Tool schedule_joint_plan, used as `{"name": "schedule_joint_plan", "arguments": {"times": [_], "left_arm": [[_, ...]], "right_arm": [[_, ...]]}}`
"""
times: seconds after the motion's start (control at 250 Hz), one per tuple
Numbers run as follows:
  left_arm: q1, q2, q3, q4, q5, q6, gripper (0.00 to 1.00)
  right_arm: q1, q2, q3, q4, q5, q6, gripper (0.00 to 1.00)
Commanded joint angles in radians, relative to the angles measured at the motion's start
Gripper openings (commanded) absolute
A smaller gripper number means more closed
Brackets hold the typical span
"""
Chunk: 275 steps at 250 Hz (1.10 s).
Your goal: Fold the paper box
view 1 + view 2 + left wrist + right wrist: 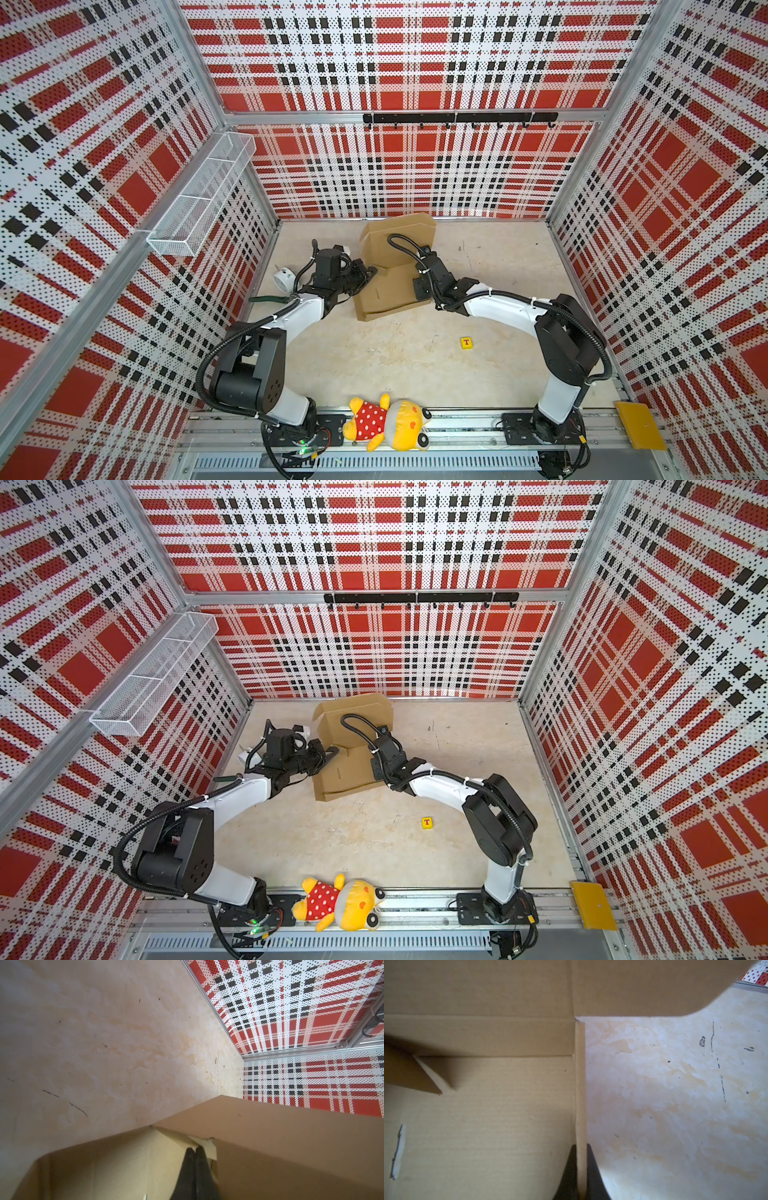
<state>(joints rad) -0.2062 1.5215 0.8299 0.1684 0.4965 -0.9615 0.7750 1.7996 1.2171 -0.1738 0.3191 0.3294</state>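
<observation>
Listing one paper box (386, 297), plain brown corrugated cardboard, partly folded. Sits toward 12 o'clock on the tabletop (374, 365), close to the back wall. Lies with base panel flat and rear panel raised at its 12 o'clock side, alike in both top views (347, 771). Carries short slits in the base.

Left gripper (371, 272): meets the box at its 9 o'clock edge. Appears in the left wrist view (195, 1150) with jaws pressed together, tips against a pale torn corner of the cardboard (270, 1147); cannot tell whether pinching any card.

Right gripper (580, 1147): reaches over the 3 o'clock edge from above. Clamps narrow on the thin upright side wall, one finger (570, 1174) inside the box (477, 1115), the other outside over bare table.

Also entered: small yellow tile (466, 343) with red T, toward 5 o'clock of the box, well apart; plush toy (386, 422) in red spotted dress, at 6 o'clock on the front rail; yellow flat plate (640, 426) at 4 o'clock by the rail end; wire basket (199, 199) on the wall at 10 o'clock; black hook rail (457, 118) on the back wall at 12 o'clock.
</observation>
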Motion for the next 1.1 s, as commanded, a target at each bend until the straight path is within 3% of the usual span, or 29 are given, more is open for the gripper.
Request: {"name": "schedule_joint_plan", "arguments": {"times": [0.0,0.46,0.648,1.096], "left_arm": [[0.000,0.012,-0.013,0.033,-0.001,-0.016,0.00],[-0.013,-0.015,0.038,-0.015,0.017,0.033,0.00],[-0.028,-0.024,0.054,-0.015,0.040,0.043,0.05],[-0.090,-0.015,0.055,-0.032,0.036,0.035,0.00]], "right_arm": [[0.024,0.010,0.037,0.070,-0.028,-0.003,0.00],[-0.070,-0.023,-0.010,-0.001,0.031,0.088,0.00],[-0.122,-0.039,-0.007,-0.061,0.078,0.110,0.00],[-0.207,0.003,0.084,-0.170,0.124,0.242,0.00]]}}
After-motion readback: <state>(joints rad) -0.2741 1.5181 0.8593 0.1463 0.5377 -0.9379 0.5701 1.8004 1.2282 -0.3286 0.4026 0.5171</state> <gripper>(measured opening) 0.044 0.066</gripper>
